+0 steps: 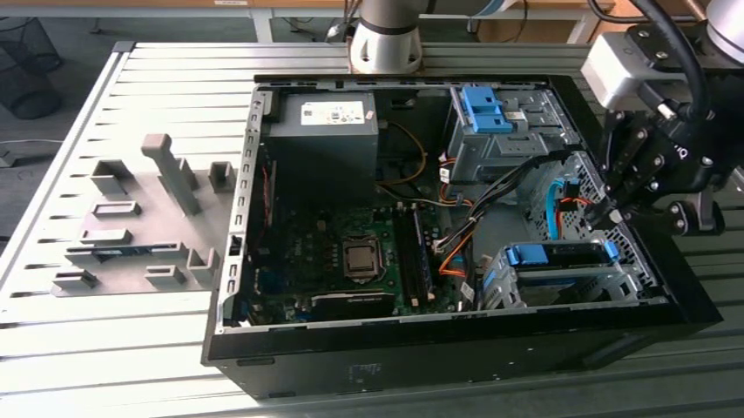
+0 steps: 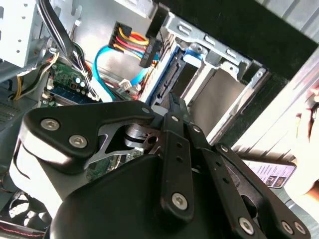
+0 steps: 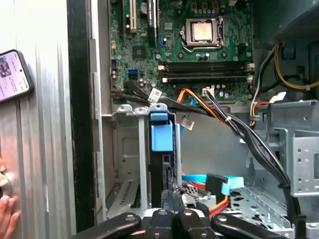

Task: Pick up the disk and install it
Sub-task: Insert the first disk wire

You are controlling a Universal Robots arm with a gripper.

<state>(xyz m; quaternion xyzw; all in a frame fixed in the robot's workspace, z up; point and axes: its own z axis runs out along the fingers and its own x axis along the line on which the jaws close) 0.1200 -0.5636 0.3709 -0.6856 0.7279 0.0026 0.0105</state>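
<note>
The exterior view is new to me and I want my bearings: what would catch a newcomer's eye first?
An open black computer case lies on a slatted metal table, its green motherboard exposed. At the exterior view's right, the arm's black tool hangs over the drive cage, where the disk with its blue carrier frame sits. A grey power-supply box fills the far corner.

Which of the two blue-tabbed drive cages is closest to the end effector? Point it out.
The cage nearer the camera, on the exterior view's right: the end effector hangs just above it. The other cage sits farther back.
</note>
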